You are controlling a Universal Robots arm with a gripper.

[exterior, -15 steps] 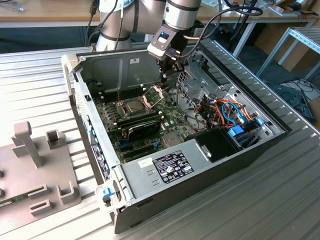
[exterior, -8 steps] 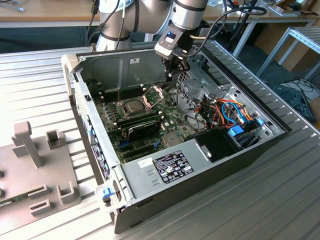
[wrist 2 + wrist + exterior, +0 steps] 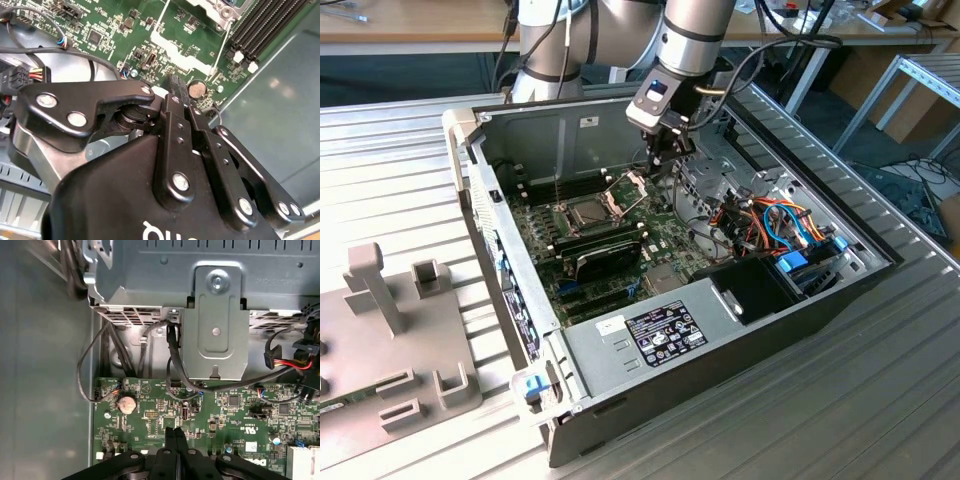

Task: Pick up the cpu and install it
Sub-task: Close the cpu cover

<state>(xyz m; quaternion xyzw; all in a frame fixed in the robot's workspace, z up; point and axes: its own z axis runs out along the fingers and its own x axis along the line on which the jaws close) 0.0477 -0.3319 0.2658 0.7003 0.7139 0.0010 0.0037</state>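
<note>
The pincer (image 3: 173, 434) hung low over the motherboard (image 3: 235, 410) beside the raised socket frame (image 3: 628, 186), its fingers pressed together and pinching nothing. The cpu (image 3: 588, 212) seemed to lie in its socket. Work there likely wanted a slow, straight approach, since black cables (image 3: 172, 360), a coin battery (image 3: 126, 403) and a metal bracket (image 3: 215, 325) crowded close.

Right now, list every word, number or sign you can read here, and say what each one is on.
Black label on the power supply: print too small to read.
White sticker on the case wall: unreadable.
White letters on the gripper body: cut off, unreadable.
Most white markings on the motherboard: too small to read.
DELL, on the motherboard, can be quoted.
</note>
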